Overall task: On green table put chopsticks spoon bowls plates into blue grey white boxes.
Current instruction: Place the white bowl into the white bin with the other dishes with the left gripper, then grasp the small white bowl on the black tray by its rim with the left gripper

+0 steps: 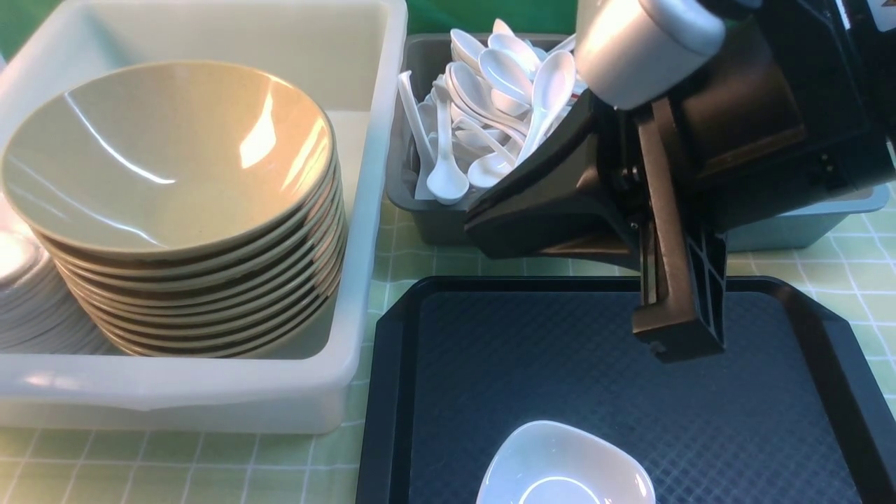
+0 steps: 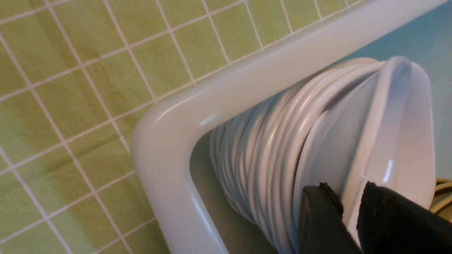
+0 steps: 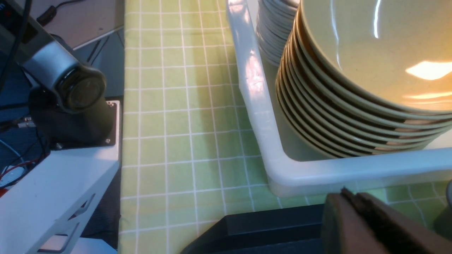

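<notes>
Two boxes on the green table (image 1: 420,262), one plate (image 1: 567,465) on the black tray (image 1: 525,350).
The white box (image 1: 210,399) holds about eleven bowls (image 1: 168,154) and an uncountable stack of plates (image 2: 268,148); the grey box (image 1: 420,217) holds heaped spoons (image 1: 490,91). The left gripper (image 2: 346,192), jaws slightly apart, straddles the top plate's rim, grip unclear. The right gripper (image 1: 679,343), closed and empty, hangs over the tray.

Green table (image 1: 210,469) carries white box (image 1: 175,402), grey box (image 1: 430,224); black tray (image 1: 560,350).

Pale green table (image 1: 861,266) with white grid; tan bowls (image 1: 168,154) with darker rims; white spoons (image 1: 490,91); black textured tray (image 1: 560,364).
</notes>
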`<action>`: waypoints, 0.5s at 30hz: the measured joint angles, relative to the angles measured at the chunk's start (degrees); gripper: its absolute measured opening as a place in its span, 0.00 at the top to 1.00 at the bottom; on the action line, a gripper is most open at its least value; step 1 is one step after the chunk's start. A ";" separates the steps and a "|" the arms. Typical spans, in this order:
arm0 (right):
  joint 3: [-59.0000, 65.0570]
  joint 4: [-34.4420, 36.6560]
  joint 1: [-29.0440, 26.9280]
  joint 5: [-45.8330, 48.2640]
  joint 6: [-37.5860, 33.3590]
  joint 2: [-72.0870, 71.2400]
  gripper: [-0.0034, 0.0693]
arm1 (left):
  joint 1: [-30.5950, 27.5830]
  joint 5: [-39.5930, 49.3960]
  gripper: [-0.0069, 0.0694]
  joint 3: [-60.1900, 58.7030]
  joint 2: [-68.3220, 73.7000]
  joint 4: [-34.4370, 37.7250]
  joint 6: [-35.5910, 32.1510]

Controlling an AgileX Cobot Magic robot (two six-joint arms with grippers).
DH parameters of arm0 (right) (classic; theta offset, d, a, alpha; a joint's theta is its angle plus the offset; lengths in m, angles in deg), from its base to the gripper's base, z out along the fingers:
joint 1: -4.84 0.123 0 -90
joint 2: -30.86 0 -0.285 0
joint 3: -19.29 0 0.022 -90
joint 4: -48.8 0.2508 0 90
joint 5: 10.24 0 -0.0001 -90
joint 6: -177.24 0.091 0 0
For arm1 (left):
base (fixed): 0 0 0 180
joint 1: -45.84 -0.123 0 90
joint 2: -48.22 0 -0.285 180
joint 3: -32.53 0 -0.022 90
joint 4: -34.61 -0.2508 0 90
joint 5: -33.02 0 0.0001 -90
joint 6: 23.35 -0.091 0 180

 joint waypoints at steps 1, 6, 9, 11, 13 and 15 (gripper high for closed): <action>0.00 0.00 0.00 0.00 0.00 0.00 0.90 | 0.00 0.06 0.69 0.00 0.07 -0.08 0.07; 0.00 -0.06 0.00 0.00 0.00 0.00 0.89 | 1.88 0.18 0.41 0.33 0.22 -2.51 0.49; 0.00 -0.98 0.00 0.20 0.42 0.00 0.89 | 2.27 0.78 0.26 1.31 0.22 -6.29 0.54; 0.00 -2.73 -0.41 0.91 2.12 -0.35 0.89 | 2.45 2.80 0.17 2.75 0.09 -9.35 0.54; 0.00 -4.73 -1.45 2.19 3.99 -1.13 0.89 | 3.50 4.95 0.13 4.14 -0.58 -11.21 -0.56; 0.06 -6.03 -2.97 3.56 5.86 -2.39 0.89 | 6.92 6.24 0.11 4.69 -2.58 -11.49 -2.94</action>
